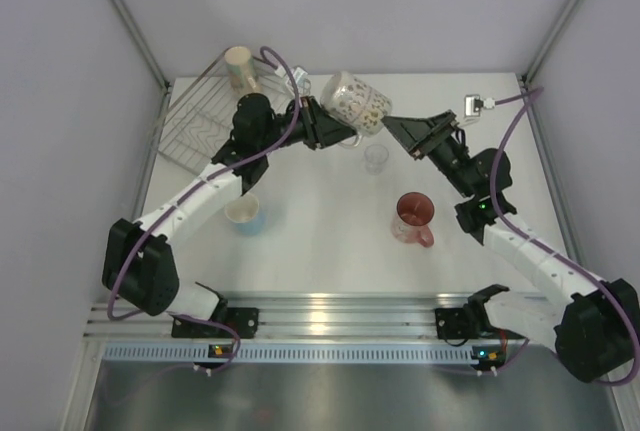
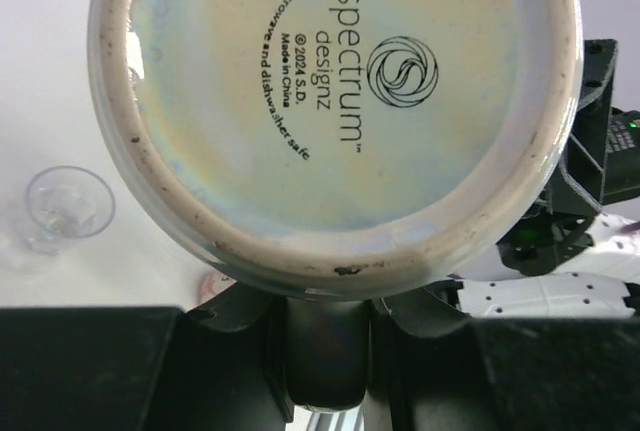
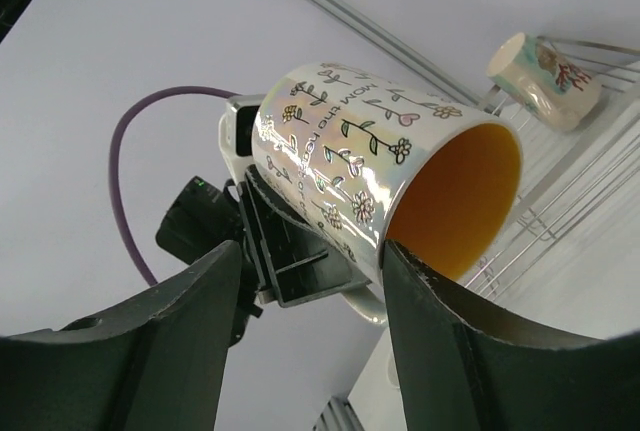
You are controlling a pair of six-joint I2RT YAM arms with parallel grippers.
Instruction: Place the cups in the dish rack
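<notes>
Flowered mug (image 1: 358,101) is held aloft on its side, pinched near the handle by the left claw (image 1: 335,131), just short of the dish rack (image 1: 195,126); the right claw (image 1: 400,136) is spread just beside the rim. Risk noted: the mug could be twisted loose from so narrow a grip, or knocked by the right claw. Base print is read: "spectrum designz", "©2024 S.D.", "Made in China", "microwave and dishwasher safe".

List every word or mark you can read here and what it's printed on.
"spectrum designz", beside a swirl logo: underside of the flowered mug.
"© 2024 S.D.": same underside.
"Made in China": same underside.
"microwave and dishwasher safe": same underside.
Handwritten lettering on the mug's side, right wrist view: too distorted to read surely.
</notes>
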